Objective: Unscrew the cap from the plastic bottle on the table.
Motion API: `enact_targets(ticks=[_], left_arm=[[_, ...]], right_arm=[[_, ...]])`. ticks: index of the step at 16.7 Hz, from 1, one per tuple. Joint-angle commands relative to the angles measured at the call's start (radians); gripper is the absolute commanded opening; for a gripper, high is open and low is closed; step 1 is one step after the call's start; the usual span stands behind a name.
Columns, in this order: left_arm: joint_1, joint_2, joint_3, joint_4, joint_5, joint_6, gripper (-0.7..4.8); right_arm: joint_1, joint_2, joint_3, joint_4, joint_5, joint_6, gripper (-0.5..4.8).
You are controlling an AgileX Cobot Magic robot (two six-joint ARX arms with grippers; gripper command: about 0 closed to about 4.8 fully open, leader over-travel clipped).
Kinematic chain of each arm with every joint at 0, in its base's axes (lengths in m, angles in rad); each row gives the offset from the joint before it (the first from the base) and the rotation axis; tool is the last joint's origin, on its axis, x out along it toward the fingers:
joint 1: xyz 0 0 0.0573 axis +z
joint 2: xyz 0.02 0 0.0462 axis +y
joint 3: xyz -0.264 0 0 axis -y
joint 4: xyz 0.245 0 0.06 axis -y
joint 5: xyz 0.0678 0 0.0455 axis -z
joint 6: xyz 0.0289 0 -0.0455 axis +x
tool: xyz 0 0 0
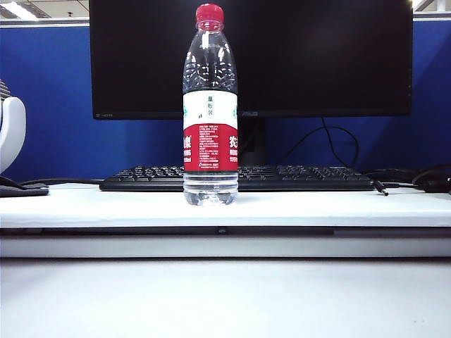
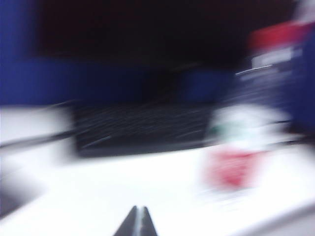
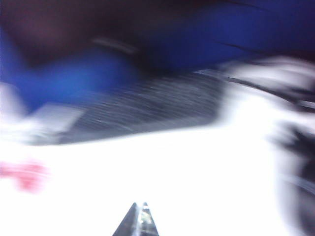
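The clear plastic bottle [image 1: 210,113] stands upright on the raised step of the white table [image 1: 317,208], its white-and-red label facing me. The red cap [image 1: 209,14] sits on its neck. Neither arm shows in the exterior view. The left wrist view is blurred: my left gripper [image 2: 139,210] is shut and empty, its tips together, well short of the bottle [image 2: 246,142]. The right wrist view is blurred too: my right gripper [image 3: 139,206] is shut and empty above the white table [image 3: 197,172], and a red smear of the bottle's label [image 3: 24,175] shows at the picture's edge.
A black keyboard [image 1: 282,177] lies behind the bottle, under a dark monitor [image 1: 317,56]. A blue partition [image 1: 49,98] closes the back. Cables and a dark object [image 1: 430,179] lie at the far right, and a white rounded object [image 1: 10,130] at the far left.
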Motion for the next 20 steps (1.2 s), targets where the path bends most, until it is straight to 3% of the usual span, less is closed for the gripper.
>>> enact_targets(ticks=[1,2,3,5,6,7,8,9,10,12,13,16,20], left_arm=[[-0.237,0.003,0.004,0.502,-0.035,-0.128,1.3],[-0.368,0.003,0.031,0.6,-0.176,-0.127,1.31],[-0.456,0.006,0.078,0.584,-0.233,-0.123,1.35],[-0.573,0.063,0.208,0.479,-0.228,-0.05,1.52],[-0.604,0.112,0.268,0.422,-0.204,0.015,1.53],[-0.636,0.251,0.389,0.3,-0.187,0.177,1.52],[-0.636,0.341,0.438,0.238,-0.195,0.254,1.53],[-0.636,0.423,0.466,0.179,-0.222,0.321,1.53],[-0.636,0.624,0.48,0.126,-0.303,0.393,1.63],[-0.636,0.801,0.48,0.13,-0.369,0.388,1.66],[-0.636,0.945,0.48,0.158,-0.456,0.343,1.95],[-0.635,1.102,0.478,0.287,-0.464,0.31,3.33],[-0.633,1.226,0.478,0.442,-0.446,0.254,3.51]], right_arm=[[0.001,-0.002,-0.003,0.359,-0.096,0.128,0.62],[0.001,-0.002,-0.003,0.496,-0.065,0.15,0.63],[0.001,-0.002,-0.003,0.557,-0.031,0.171,0.63],[0.001,-0.002,-0.003,0.63,0.029,0.239,0.63],[0.001,-0.002,-0.003,0.642,0.042,0.262,0.63],[0.001,-0.002,-0.002,0.654,0.039,0.276,0.63],[0.001,-0.002,0.003,0.652,0.035,0.276,0.63],[0.001,-0.002,0.008,0.652,0.032,0.276,0.63],[0.0,-0.002,0.024,0.653,0.033,0.275,0.63],[-0.001,-0.002,0.052,0.652,0.033,0.275,0.69],[-0.002,-0.002,0.08,0.647,0.036,0.272,1.09],[-0.002,-0.001,0.105,0.631,0.029,0.272,1.54],[0.0,-0.001,0.106,0.6,0.016,0.272,1.54]])
